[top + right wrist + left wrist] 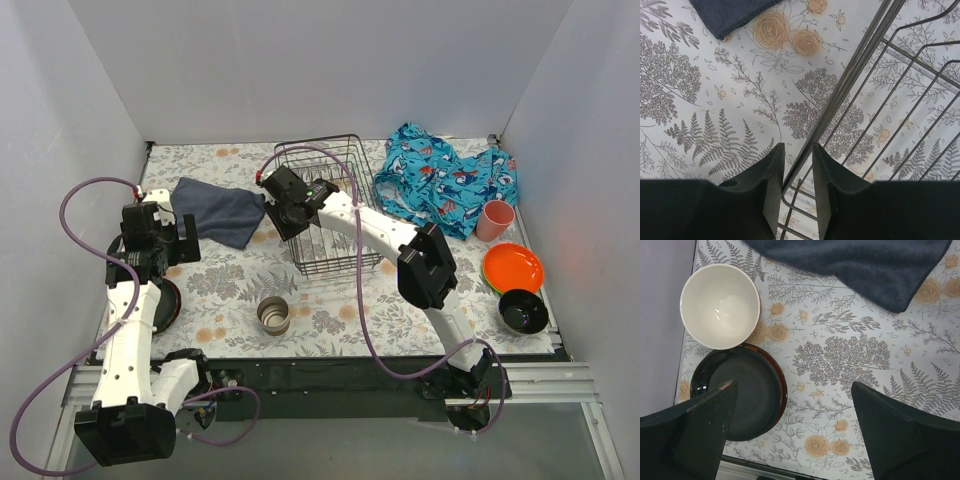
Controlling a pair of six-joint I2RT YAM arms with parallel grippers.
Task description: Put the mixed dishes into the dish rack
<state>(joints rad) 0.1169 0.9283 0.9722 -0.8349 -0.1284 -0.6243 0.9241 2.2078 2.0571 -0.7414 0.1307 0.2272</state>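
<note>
While the right claw [798,147], jaws narrow, straddles a rim wire of the rectangular black wire dish rack [860,65] on the bench [230,290], presumably to reposition it, firm contact is unclear; the left claw [792,385] hangs wide over a dark glazed plate [747,390].

The left gripper [792,386] stands with its jaws spread wide above a floral table cover [840,360]. Its left finger [705,425] overlaps a dark plate [752,390]. A cream bowl [720,305] sits against the plate's far rim. A navy cloth [865,265] lies beyond.
</note>
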